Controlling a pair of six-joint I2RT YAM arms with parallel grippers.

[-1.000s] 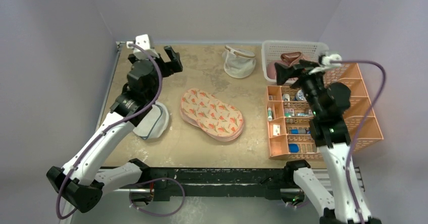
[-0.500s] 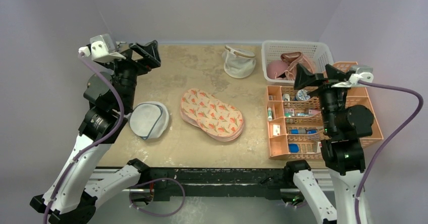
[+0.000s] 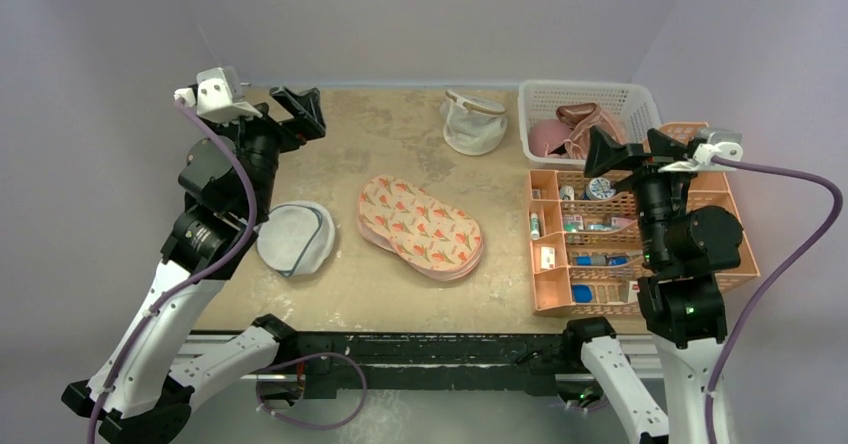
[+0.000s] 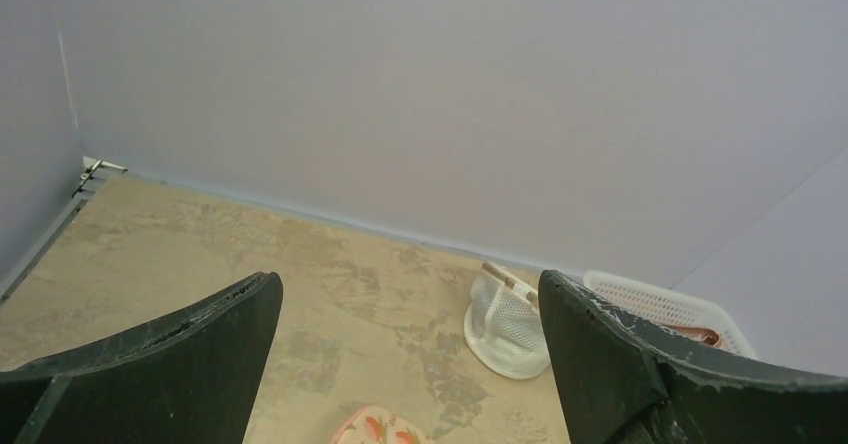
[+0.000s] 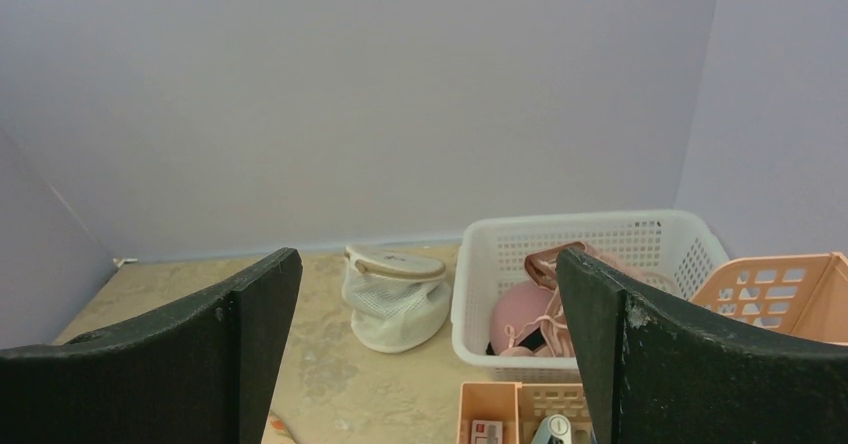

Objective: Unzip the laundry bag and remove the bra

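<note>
Bra (image 3: 581, 117) in basket (image 3: 560, 86) — laundry bag (image 3: 420, 226) leftward

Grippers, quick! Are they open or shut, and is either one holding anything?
Left gripper: open, holding nothing.
Right gripper: open, holding nothing.

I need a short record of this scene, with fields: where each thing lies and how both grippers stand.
laundry bag: flat at table centre, no gripper on it
bra: in white basket, far right
left gripper: open, empty, raised over far-left corner
right gripper: open, empty, raised over orange organizer
round mesh pouch: left of bag
cup-shaped mesh pouch: left of basket
</note>
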